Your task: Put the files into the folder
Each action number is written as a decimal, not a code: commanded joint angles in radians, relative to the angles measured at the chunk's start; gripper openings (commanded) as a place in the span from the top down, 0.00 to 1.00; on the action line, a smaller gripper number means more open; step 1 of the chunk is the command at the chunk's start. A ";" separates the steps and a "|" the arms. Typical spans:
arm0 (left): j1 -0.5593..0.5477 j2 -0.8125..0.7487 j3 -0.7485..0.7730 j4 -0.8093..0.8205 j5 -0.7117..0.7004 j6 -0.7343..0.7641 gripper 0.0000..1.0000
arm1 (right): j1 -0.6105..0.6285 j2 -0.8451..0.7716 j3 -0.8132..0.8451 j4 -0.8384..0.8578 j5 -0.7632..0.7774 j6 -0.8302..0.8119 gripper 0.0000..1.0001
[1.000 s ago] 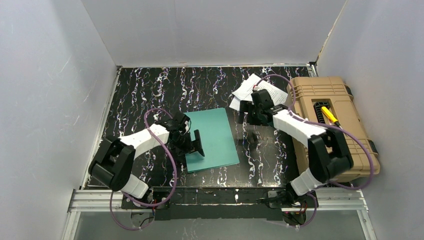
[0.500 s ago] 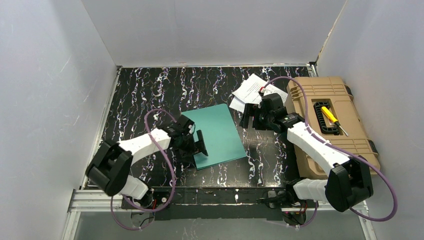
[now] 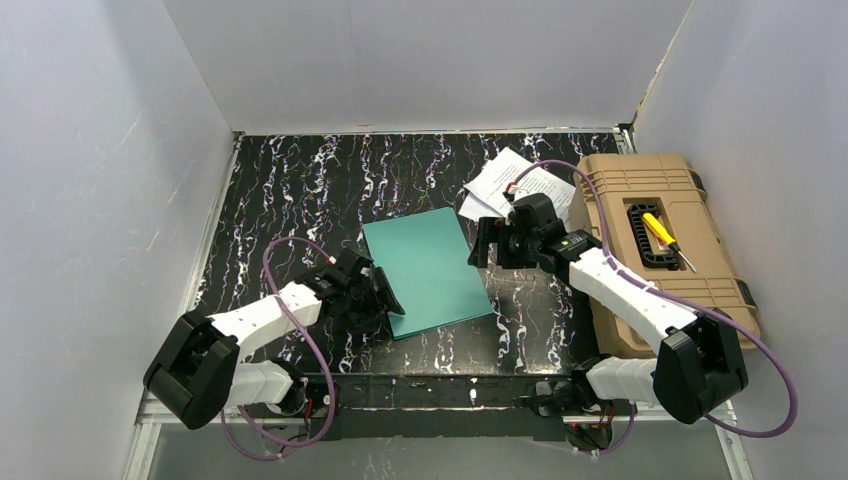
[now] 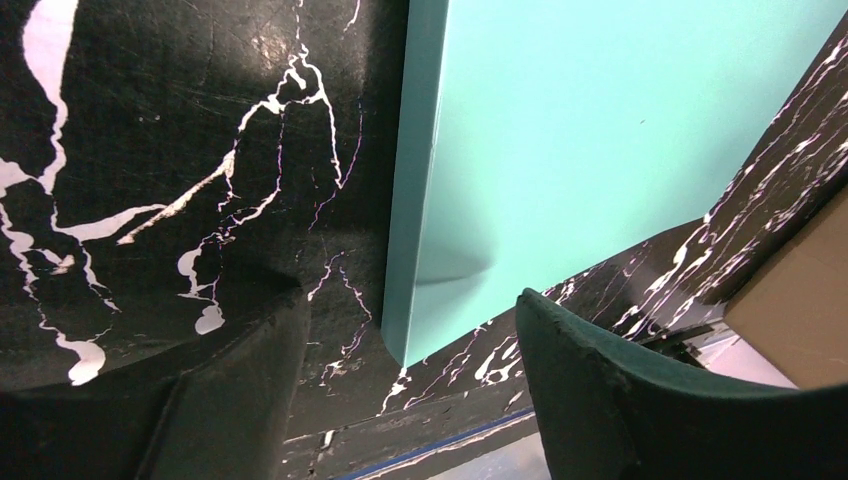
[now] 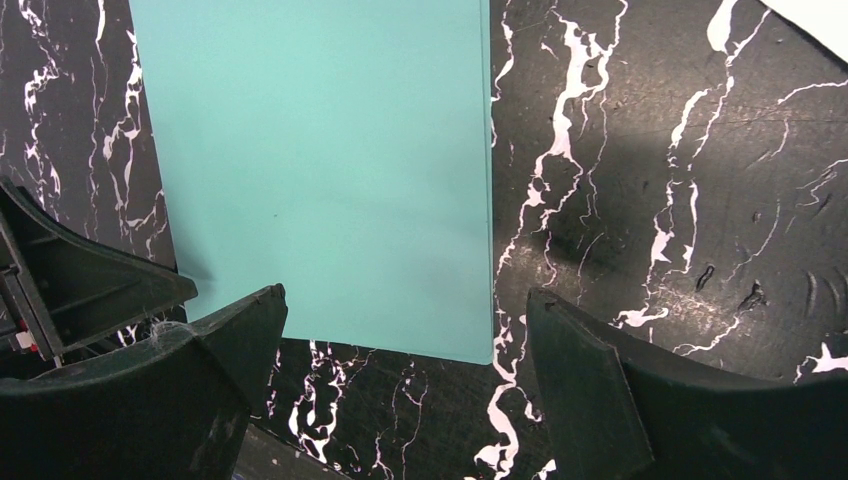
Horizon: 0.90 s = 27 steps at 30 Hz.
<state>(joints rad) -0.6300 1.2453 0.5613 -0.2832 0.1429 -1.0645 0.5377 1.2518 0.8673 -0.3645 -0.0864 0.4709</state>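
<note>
- Teal folder (image 3: 425, 268), closed and flat on the black marbled table (image 3: 290, 190), near the middle and slightly askew to the table's edges.
- Files (image 3: 512, 180) in a loose white stack at the far right of the table, just beside the tan toolbox (image 3: 625, 185), apart from the folder and partly hidden by the right arm.
- Yellow-handled screwdriver (image 3: 657, 228) in the recess on the toolbox lid.
- Left gripper (image 3: 388, 298) low over the folder's near-left corner.
- From the left wrist camera: jaws parted, with that corner and the folder's left edge between them. One finger (image 4: 200, 400) over bare table to the left of the edge, the other (image 4: 650, 400) on the folder's side.
- Nothing clamped there. Possibly a light touch on the cover, but too dark under the fingers to tell.
- Right gripper (image 3: 483, 243) over bare table between the folder's right edge and the files.
- From the right wrist camera: jaws spread wide with nothing held. Teal cover ahead and to the left, with its near-right corner in the gap between the fingertips and marbled table to the right.
- A sliver of white paper at the top right corner of that same view.
</note>
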 commanded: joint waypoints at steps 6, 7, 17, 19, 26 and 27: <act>0.020 0.003 -0.138 0.027 -0.085 -0.046 0.39 | 0.048 0.002 0.003 0.043 -0.014 0.020 0.03; 0.022 -0.003 -0.148 0.033 -0.087 -0.050 0.40 | 0.051 0.003 0.004 0.044 -0.013 0.020 0.02; 0.044 -0.046 -0.244 0.081 -0.086 -0.078 0.57 | 0.105 0.038 0.010 0.060 0.003 0.038 0.03; 0.047 -0.055 -0.259 0.088 -0.086 -0.085 0.60 | 0.117 0.047 0.014 0.063 0.006 0.041 0.03; 0.054 -0.099 -0.313 0.092 -0.096 -0.111 0.66 | 0.158 0.088 0.024 0.079 0.017 0.053 0.03; 0.055 -0.105 -0.319 0.090 -0.099 -0.114 0.66 | 0.163 0.095 0.024 0.081 0.018 0.056 0.03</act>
<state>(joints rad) -0.5797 1.1114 0.3328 -0.0257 0.1608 -1.1950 0.6815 1.3296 0.8673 -0.3298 -0.0807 0.5137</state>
